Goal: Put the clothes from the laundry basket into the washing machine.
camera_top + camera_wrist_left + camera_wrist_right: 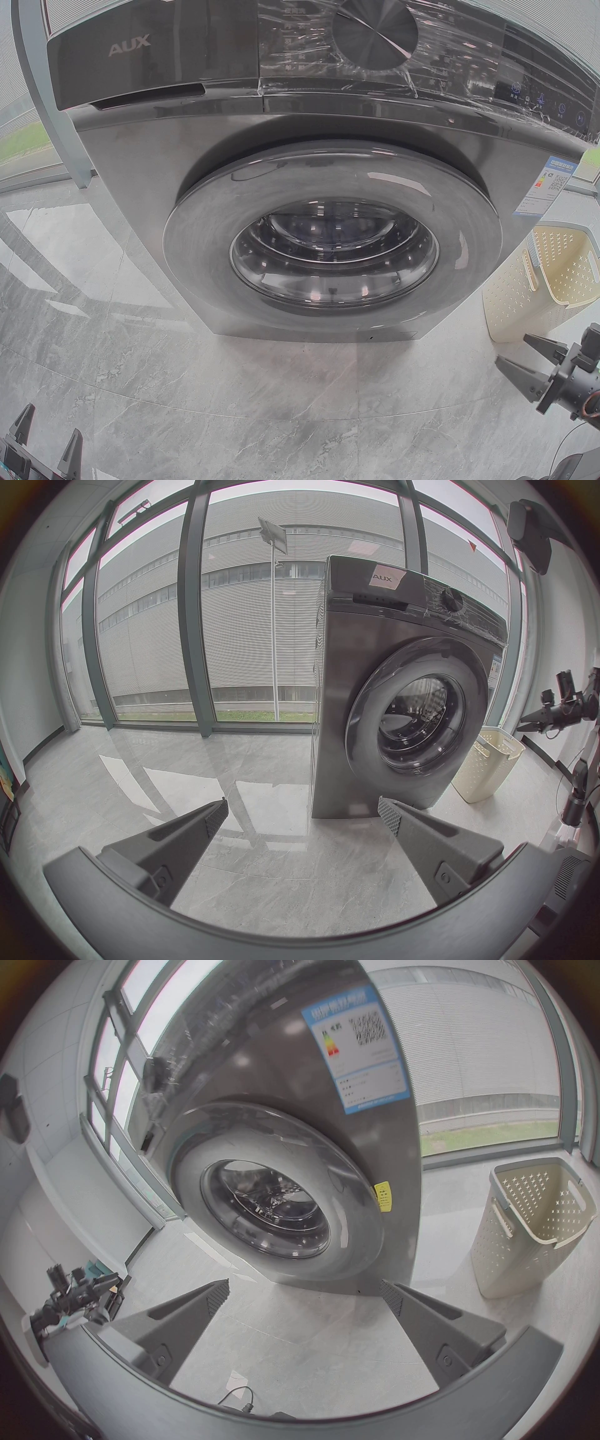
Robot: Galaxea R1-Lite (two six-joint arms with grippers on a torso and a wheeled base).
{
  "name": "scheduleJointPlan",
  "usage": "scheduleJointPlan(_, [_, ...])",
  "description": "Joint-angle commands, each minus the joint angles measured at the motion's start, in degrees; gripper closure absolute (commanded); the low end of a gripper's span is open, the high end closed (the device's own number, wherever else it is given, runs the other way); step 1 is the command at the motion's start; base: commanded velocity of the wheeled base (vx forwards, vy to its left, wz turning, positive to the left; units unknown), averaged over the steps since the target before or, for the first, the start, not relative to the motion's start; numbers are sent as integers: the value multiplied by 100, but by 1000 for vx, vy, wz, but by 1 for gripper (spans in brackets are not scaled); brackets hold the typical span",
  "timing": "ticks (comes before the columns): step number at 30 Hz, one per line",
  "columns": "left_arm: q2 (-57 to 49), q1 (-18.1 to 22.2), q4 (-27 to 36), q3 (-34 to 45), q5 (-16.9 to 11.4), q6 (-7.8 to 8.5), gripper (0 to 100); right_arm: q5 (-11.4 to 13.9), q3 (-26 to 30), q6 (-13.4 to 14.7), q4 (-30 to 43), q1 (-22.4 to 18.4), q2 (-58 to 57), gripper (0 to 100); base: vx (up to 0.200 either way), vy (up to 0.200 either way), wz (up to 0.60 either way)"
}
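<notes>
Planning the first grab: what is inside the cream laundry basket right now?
Inside the cream perforated plastic laundry basket, bare inner walls show below the rim, with no clothes in sight. Its bottom is hidden by its own near wall.

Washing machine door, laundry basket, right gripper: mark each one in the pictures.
washing machine door (pixel 334 253), head view, middle of its round glass window.
laundry basket (pixel 503 1260), right wrist view, on its perforated side wall.
right gripper (pixel 511 349), head view, midway between its two open fingertips.
</notes>
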Motion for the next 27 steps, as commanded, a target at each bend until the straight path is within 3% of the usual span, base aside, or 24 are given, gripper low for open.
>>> scheduleJointPlan(1, [-81, 0, 4, 101, 0, -6, 0, 40, 477, -405, 1004, -983, -2526, 0, 0, 0, 0])
scheduleJointPlan(4, [-81, 0, 4, 101, 0, -15, 0, 49, 346, -880, 2076, -1581, -3721, 0, 0, 0, 0])
scheduleJointPlan(9, [-81, 0, 4, 101, -9, -15, 0, 49, 20, -950, 3245, -2038, -4583, 0, 0, 0, 0])
scheduleJointPlan(15, [-81, 0, 4, 101, 0, -15, 0, 49, 196, -1038, 3421, -2513, -4934, 0, 0, 0, 0])
scheduleJointPlan(17, [-81, 0, 4, 101, 0, -24, 0, 57, 495, -1152, 3474, -2680, -5251, 0, 0, 0, 0])
scheduleJointPlan(19, [-81, 0, 4, 101, 0, -24, 0, 75, 495, -1196, 3984, -2776, -5611, 0, 0, 0, 0])
scheduleJointPlan(27, [-81, 0, 4, 101, 0, -59, 0, -250, 495, -1161, 4186, -2855, -5620, 0, 0, 0, 0])
